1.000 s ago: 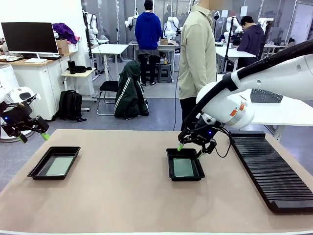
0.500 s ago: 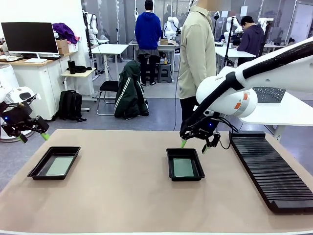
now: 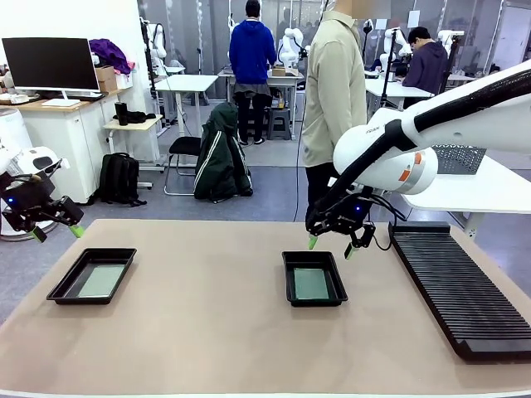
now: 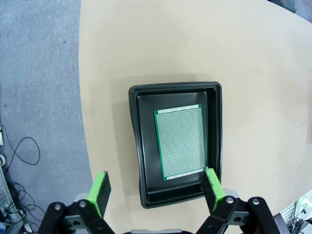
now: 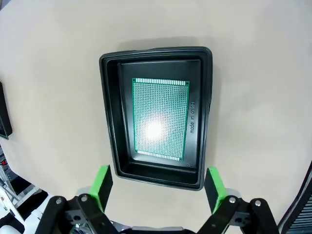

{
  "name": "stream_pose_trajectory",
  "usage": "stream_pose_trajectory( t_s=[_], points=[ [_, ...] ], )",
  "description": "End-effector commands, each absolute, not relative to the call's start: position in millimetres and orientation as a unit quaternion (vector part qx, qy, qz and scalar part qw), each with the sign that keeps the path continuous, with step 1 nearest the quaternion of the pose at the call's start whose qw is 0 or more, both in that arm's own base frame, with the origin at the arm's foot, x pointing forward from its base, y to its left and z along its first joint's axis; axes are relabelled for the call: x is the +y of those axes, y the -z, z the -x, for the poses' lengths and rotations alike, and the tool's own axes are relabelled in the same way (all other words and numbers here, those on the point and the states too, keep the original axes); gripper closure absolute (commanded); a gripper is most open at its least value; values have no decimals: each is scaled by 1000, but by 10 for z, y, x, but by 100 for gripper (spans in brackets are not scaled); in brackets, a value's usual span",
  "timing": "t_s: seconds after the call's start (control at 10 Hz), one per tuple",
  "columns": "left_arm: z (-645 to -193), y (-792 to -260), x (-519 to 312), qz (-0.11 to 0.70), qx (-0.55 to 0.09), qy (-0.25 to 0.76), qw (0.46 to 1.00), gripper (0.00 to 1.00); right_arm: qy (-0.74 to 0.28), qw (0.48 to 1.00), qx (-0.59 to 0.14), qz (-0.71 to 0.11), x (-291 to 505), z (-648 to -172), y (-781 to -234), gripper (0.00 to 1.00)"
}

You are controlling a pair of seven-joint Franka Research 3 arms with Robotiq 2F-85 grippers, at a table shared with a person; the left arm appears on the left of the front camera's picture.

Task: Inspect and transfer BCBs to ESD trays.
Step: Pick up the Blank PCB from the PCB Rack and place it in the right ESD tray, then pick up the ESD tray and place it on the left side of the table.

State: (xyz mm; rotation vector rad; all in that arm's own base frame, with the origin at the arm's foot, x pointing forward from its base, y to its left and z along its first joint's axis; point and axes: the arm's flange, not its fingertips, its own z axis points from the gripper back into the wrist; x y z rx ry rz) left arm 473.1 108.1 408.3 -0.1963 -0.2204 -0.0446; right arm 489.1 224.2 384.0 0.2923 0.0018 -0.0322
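Take the centre tray as your landmark. Its board lies flat on the tray floor, so you should treat it as thin, light, stiff and easily scratched: grip the bare long edges, never the perforated face. Just beyond the tray's far rim, your right gripper hovers with fingers spread and empty. Well to the tray's left, the second tray holds another board, and the left gripper hangs off the table edge, also spread.

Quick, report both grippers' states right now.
Left gripper: open, holding nothing, above the left tray.
Right gripper: open, holding nothing, above the middle tray.
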Motion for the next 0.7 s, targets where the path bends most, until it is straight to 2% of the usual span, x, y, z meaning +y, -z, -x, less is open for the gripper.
stream_pose_trajectory(
  t_s=[0.0,0.6],
  points=[
    [-4721,-4076,1082,100,-113,18,988,0,16,988,-5,-152,2241,-4896,-3812,0],
    [-4721,-4076,1082,100,-113,18,988,0,16,988,-5,-152,2241,-4896,-3812,0]
  ],
)
